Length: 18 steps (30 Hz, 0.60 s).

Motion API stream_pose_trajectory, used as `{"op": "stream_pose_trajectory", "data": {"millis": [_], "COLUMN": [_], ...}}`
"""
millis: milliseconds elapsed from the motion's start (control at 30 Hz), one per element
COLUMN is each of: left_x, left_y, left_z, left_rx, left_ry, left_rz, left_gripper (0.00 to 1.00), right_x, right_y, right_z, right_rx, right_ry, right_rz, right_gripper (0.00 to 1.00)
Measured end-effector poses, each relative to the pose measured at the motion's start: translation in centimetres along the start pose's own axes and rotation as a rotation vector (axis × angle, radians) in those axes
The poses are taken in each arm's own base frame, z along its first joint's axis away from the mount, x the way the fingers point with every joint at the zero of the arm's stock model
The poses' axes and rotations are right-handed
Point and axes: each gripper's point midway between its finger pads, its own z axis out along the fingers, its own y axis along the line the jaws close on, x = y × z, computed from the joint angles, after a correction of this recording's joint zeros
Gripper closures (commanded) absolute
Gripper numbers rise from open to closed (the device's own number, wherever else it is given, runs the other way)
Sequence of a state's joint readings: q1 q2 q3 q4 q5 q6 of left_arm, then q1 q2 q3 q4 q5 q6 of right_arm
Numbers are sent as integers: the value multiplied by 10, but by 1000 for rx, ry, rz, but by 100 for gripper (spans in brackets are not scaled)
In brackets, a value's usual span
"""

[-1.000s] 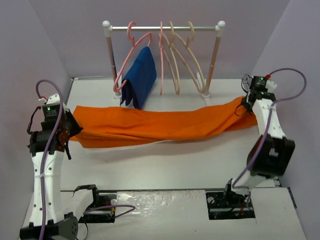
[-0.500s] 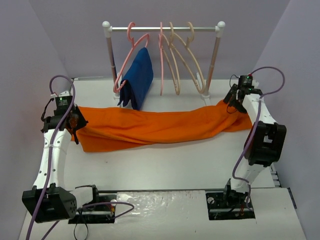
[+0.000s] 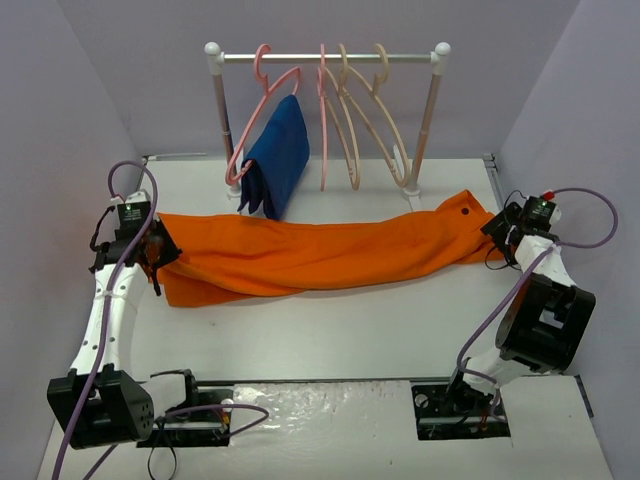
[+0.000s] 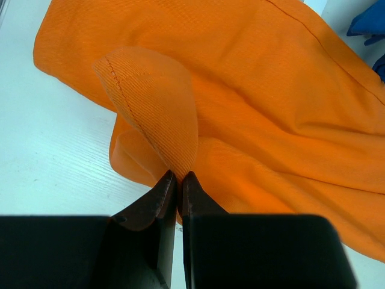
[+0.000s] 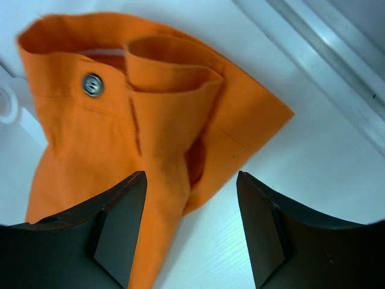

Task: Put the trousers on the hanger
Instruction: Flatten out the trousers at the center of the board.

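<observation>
The orange trousers (image 3: 320, 252) lie stretched flat across the table from left to right. My left gripper (image 3: 155, 250) is shut on a fold of the leg-end cloth (image 4: 162, 114) at the left. My right gripper (image 3: 500, 232) is open just past the waistband end; in the right wrist view the waistband with a silver button (image 5: 92, 84) lies on the table ahead of the spread fingers (image 5: 120, 223). Cream-beige hangers (image 3: 385, 120) hang on the rail at the back.
A clothes rail (image 3: 330, 57) stands at the back on two posts. It carries a pink hanger (image 3: 262, 110) with a dark blue garment (image 3: 278, 160), another pink hanger (image 3: 323, 120) and the beige ones. Grey walls close in left and right.
My right gripper has let go of the waistband, opened and drawn back to the right. The trousers now lie flat on the table. The left gripper has moved lower and keeps its hold.
</observation>
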<state>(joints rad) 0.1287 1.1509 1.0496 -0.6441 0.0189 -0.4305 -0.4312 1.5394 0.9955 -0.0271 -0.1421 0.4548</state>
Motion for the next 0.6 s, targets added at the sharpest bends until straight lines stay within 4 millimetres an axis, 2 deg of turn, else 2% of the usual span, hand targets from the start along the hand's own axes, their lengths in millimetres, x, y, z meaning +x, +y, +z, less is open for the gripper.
{"op": "stream_pose_trajectory", "data": {"millis": [133,400,600], "left_x": [-1,-1,-3], "left_y": [0,-4,-4], "left_z": [0,-1,-1], "left_rx": [10,45,57], "left_ry": [0,7,4], "left_rz": [-6,-17,-28], "left_gripper": [100,100,100], "right_x": [17,-3,2], "right_y": [-12,7,20], "right_z": [8,14,16], "right_rx": [-28,-146,-174], "right_ry": [22,-65,-63], "right_rz": [32,-6,-59], "right_gripper": [42,41,41]}}
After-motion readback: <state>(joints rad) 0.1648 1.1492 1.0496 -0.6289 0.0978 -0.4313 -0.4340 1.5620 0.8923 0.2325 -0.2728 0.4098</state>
